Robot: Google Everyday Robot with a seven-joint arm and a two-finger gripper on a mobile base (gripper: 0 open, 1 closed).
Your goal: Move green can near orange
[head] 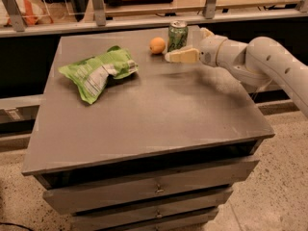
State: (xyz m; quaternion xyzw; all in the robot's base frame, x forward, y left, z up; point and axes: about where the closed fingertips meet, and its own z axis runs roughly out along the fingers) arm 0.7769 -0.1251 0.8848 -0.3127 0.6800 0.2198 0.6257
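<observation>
The green can (177, 35) stands upright at the far edge of the grey table (144, 105), with the orange (157, 45) just to its left and a small gap between them. My gripper (186, 45) is right of and slightly in front of the can, open and empty. One pale finger (182, 57) points left in front of the can's base. The other finger (206, 32) shows behind and to the right of the can. The can is not held.
A crumpled green-and-white chip bag (98, 70) lies at the table's left. A rail with metal posts (98, 6) runs behind the table's far edge. Drawers (154, 189) sit below the tabletop. My arm (269, 61) reaches in from the right.
</observation>
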